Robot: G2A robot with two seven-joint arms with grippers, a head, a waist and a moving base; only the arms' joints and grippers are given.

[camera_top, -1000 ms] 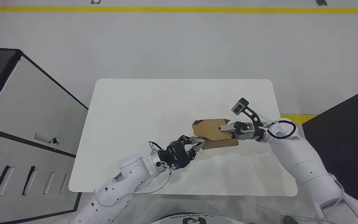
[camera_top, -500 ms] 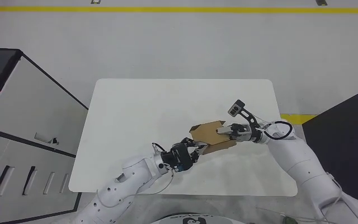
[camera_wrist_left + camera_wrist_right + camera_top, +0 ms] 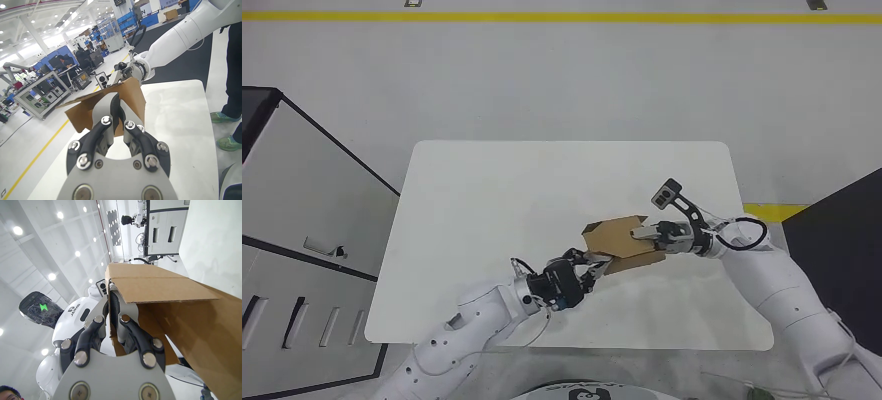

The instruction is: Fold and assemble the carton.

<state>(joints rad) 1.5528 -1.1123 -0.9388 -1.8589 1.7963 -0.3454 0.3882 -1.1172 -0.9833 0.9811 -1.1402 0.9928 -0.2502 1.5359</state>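
A: Where to look for the carton [image 3: 624, 240]?
B: Over the near right part of the table [image 3: 542, 190], slung between the two grippers — tilted, half opened, flaps loose. Cannot tell whether quite clear of the table or brushing it.
A: And gripped how?
B: At opposite ends. Near end pinched by the left gripper [image 3: 592, 263], jaws closed tight on a cardboard edge. Far end taken by the right gripper [image 3: 642, 231], jaws likewise clamped on one wall, beside a loose flap.
A: Why both ends at once?
B: Probably to hold the flattened sleeve up and push it square; with one grip alone, likely to sag or swing. Pinched by thin edges rather than whole faces, so as to leave the panels free to hinge on the creases.
A: How far along, then?
B: Early, at a guess — body only partly squared, no flap folded in yet.
A: Anything to mind?
B: Thin board, easily creased in the wrong place if pulled askew; also apt to slip from so narrow a pinch
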